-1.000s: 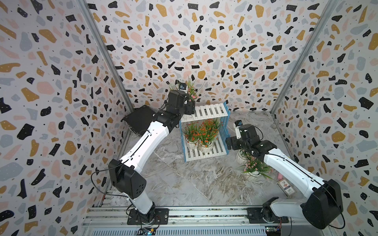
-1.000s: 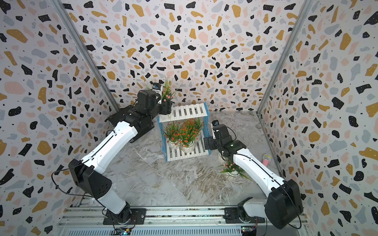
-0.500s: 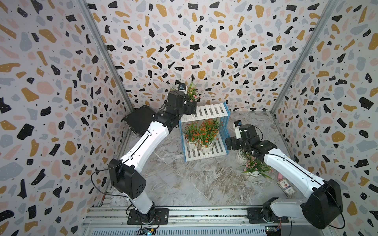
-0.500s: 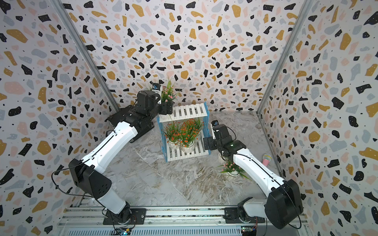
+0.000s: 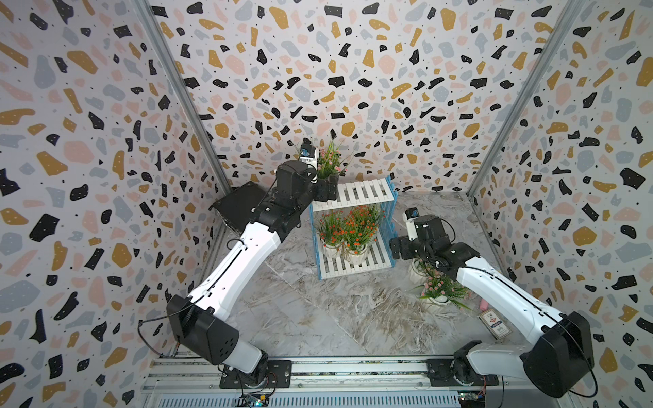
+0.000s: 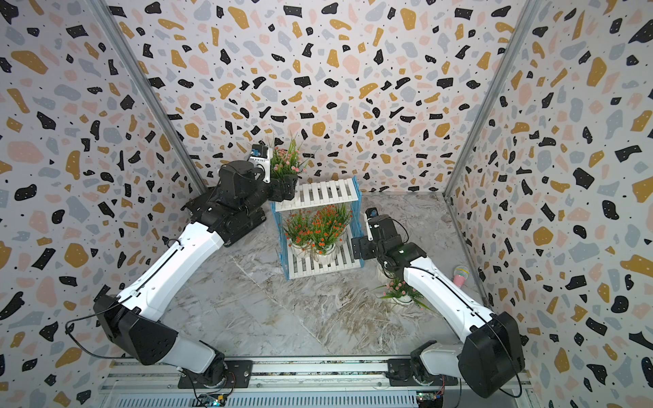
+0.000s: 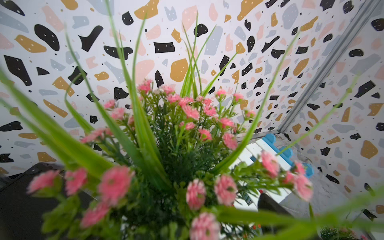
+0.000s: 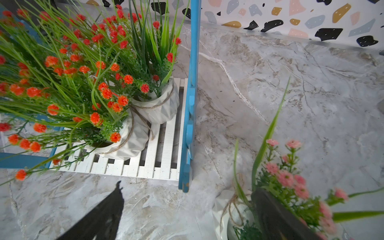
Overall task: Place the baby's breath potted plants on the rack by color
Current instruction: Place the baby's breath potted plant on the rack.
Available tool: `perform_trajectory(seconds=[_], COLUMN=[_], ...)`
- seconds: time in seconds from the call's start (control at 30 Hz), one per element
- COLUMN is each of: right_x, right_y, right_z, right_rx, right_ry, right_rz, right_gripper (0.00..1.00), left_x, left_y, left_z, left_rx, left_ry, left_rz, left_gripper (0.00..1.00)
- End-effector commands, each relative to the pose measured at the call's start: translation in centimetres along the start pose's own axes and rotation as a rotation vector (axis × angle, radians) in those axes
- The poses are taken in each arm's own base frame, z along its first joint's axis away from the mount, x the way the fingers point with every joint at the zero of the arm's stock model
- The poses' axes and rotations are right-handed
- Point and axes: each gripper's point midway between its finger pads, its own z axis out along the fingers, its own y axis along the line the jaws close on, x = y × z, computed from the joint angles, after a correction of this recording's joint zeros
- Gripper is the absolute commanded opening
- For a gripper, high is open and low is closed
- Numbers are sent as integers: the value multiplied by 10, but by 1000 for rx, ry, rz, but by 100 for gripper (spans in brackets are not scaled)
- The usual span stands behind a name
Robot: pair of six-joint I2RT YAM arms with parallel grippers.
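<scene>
L gripper (image 5: 327, 189) was at left end of rack (image 5: 364, 192) top shelf w/ a pink baby's breath plant (image 5: 329, 163) rising from it; jaws open. Orange-red plants (image 5: 351, 226) stood on btm shelf. R gripper (image 5: 395, 249) hovered just beside rack's right frame. 2nd pink plant (image 5: 438, 289) stood on floor (image 5: 335, 318) nr R arm (image 5: 501, 293).

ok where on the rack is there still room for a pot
Top shelf: bare slats from the pink plant at one end to the blue side frame. Lower shelf: crowded by the orange plants, only its front strip free.
</scene>
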Motion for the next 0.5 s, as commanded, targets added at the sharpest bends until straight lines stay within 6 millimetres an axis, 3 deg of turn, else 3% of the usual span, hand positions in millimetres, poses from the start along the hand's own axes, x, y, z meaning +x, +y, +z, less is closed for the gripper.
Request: perform_trajectory(seconds=[0.0, 0.23, 0.47], right_x=[-16, -24, -58], right_y=[3, 9, 11], right_z=[-20, -39, -79], right_rx=[-17, -64, -105], right_ry=[-47, -76, -163], right_rz=[-7, 6, 27], right_gripper=[100, 100, 99], left_x=[-13, 0, 22], left_y=[-9, -6, -19], left_z=[-14, -40, -67], left_rx=[48, 53, 82], left_ry=[-60, -101, -101], left_rz=[-12, -10, 40], left_gripper=[99, 99, 99])
